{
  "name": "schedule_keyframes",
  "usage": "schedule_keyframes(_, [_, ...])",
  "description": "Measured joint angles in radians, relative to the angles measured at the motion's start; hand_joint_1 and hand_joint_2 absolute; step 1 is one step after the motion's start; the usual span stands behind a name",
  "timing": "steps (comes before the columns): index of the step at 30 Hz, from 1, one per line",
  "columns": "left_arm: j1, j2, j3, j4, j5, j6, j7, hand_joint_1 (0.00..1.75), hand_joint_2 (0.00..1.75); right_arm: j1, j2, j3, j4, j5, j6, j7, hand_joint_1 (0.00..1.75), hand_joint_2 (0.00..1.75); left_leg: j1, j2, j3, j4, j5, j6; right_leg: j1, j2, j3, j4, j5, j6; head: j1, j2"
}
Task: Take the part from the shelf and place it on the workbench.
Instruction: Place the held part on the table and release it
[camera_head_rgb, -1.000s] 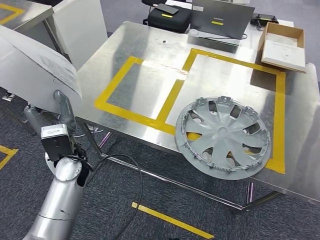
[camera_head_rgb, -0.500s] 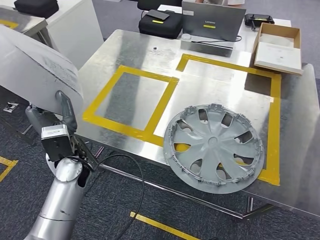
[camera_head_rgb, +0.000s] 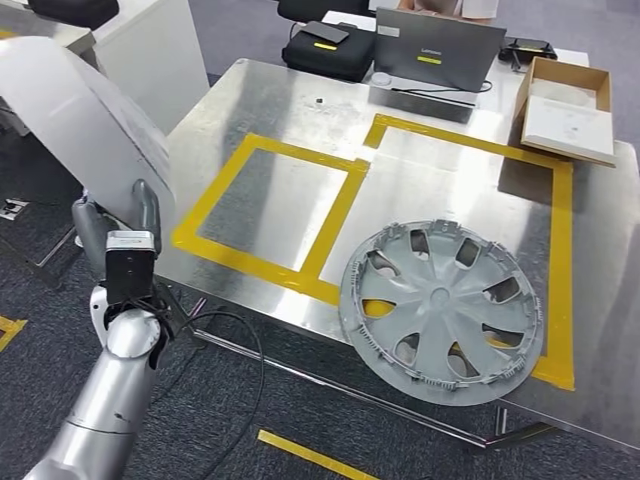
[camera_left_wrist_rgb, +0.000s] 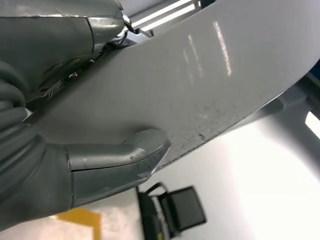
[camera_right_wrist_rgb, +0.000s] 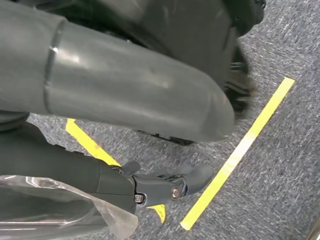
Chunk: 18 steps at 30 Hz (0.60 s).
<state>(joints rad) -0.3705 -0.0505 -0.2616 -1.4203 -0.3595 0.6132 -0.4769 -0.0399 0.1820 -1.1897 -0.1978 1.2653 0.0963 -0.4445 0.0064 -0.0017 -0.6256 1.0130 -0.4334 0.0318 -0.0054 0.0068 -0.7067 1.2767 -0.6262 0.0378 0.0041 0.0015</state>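
Observation:
My left hand (camera_head_rgb: 117, 225) grips the lower rim of a large pale grey curved part (camera_head_rgb: 75, 120), held up off the left end of the steel workbench (camera_head_rgb: 264, 110). In the left wrist view the thumb (camera_left_wrist_rgb: 113, 162) presses on the part's smooth face (camera_left_wrist_rgb: 211, 75) and the fingers lie behind it. A grey hubcap (camera_head_rgb: 441, 310) lies flat on the bench near its front edge, partly over yellow tape. My right hand (camera_right_wrist_rgb: 151, 187) hangs over the carpet, fingers stretched out and holding nothing.
Yellow tape marks two rectangles (camera_head_rgb: 264, 205) on the bench. A laptop (camera_head_rgb: 438, 45), a black case (camera_head_rgb: 328, 45) and a cardboard box (camera_head_rgb: 566, 100) stand along the far edge. A black cable (camera_head_rgb: 249, 350) and a yellow tape strip (camera_head_rgb: 317, 455) lie on the carpet.
The whole view has shifted with the camera. My left hand, still gripping the part, sits a little higher and closer to the bench's left end.

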Motion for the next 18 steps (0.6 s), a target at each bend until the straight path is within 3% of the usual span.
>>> schedule_keyframes(1, [0.001,0.009,0.0,0.01,-0.012,-0.012,0.011,1.75,1.75,0.001,0.0,-0.003,0.0,-0.001,0.001,0.0,0.0,0.0,0.001,0.0,0.0,0.001,-0.002,-0.001,-0.003,-0.001,-0.007,0.003,0.014,0.004,0.0,0.0])
schedule_keyframes(2, [0.0,0.017,0.0,0.019,-0.023,-0.03,0.019,1.75,1.75,0.0,-0.001,-0.005,0.0,-0.006,0.002,0.004,0.0,0.0,0.003,-0.001,0.001,0.002,-0.004,-0.004,-0.007,-0.001,0.004,-0.033,0.045,0.007,0.0,0.0])
schedule_keyframes(3, [-0.007,0.023,-0.002,0.031,-0.031,-0.061,0.027,1.75,1.75,-0.006,-0.002,-0.009,0.0,-0.021,0.0,0.02,0.0,0.0,0.005,-0.001,0.002,0.004,-0.006,-0.007,-0.011,-0.003,0.03,-0.098,0.086,0.01,0.0,0.0])
schedule_keyframes(5, [-0.056,0.019,-0.019,0.079,-0.042,-0.143,0.042,1.75,1.75,-0.05,-0.005,-0.031,0.0,-0.075,-0.01,0.09,0.0,0.0,0.004,-0.004,-0.003,0.012,-0.009,-0.018,-0.013,-0.004,0.081,-0.216,0.136,0.013,0.0,0.0])
schedule_keyframes(7, [-0.138,-0.005,-0.06,0.16,-0.052,-0.2,0.058,1.75,1.75,-0.123,-0.008,-0.062,0.0,-0.124,-0.02,0.169,0.0,0.0,0.002,-0.007,-0.012,0.016,-0.005,-0.03,-0.011,-0.002,0.095,-0.251,0.143,0.004,0.001,0.0])
schedule_keyframes(10, [-0.229,-0.031,-0.118,0.272,-0.063,-0.219,0.069,1.75,1.75,-0.207,-0.013,-0.09,-0.001,-0.146,-0.023,0.206,0.0,0.0,0.005,-0.002,-0.013,0.024,-0.011,-0.045,-0.011,0.006,0.1,-0.256,0.152,-0.018,0.0,0.0])
schedule_keyframes(12, [-0.274,-0.032,-0.134,0.336,-0.073,-0.232,0.073,1.75,1.75,-0.226,-0.015,-0.099,-0.001,-0.153,-0.021,0.201,0.0,0.0,0.006,-0.001,-0.044,0.1,-0.054,-0.052,-0.013,0.007,0.107,-0.26,0.154,-0.03,-0.004,0.0])
schedule_keyframes(14, [-0.308,-0.025,-0.145,0.401,-0.096,-0.244,0.08,1.75,1.75,-0.227,-0.017,-0.105,-0.001,-0.158,-0.018,0.193,0.0,0.0,0.006,-0.001,-0.106,0.232,-0.109,-0.055,-0.01,0.006,0.109,-0.259,0.151,-0.035,-0.007,0.0])
schedule_keyframes(15, [-0.32,-0.02,-0.15,0.43,-0.109,-0.25,0.084,1.75,1.75,-0.226,-0.018,-0.107,-0.001,-0.16,-0.017,0.19,0.0,0.0,0.006,-0.001,-0.13,0.28,-0.121,-0.054,-0.008,0.006,0.109,-0.259,0.15,-0.037,-0.006,0.0])
schedule_keyframes(16, [-0.332,-0.014,-0.154,0.459,-0.121,-0.259,0.089,1.75,1.75,-0.225,-0.019,-0.108,-0.001,-0.163,-0.015,0.188,0.0,0.0,0.005,-0.001,-0.138,0.293,-0.115,-0.051,-0.006,0.007,0.11,-0.259,0.149,-0.038,-0.007,0.0])
schedule_keyframes(17, [-0.345,-0.008,-0.158,0.489,-0.131,-0.27,0.094,1.75,1.75,-0.225,-0.019,-0.108,-0.001,-0.165,-0.014,0.187,0.0,0.0,0.003,-0.001,-0.129,0.268,-0.09,-0.046,-0.004,0.008,0.111,-0.259,0.149,-0.039,-0.007,0.0])
schedule_keyframes(18, [-0.36,-0.002,-0.16,0.517,-0.14,-0.283,0.098,1.75,1.75,-0.225,-0.02,-0.109,-0.001,-0.167,-0.014,0.186,0.0,0.0,-0.001,-0.001,-0.104,0.208,-0.053,-0.038,-0.002,0.009,0.113,-0.258,0.147,-0.04,-0.007,0.0])
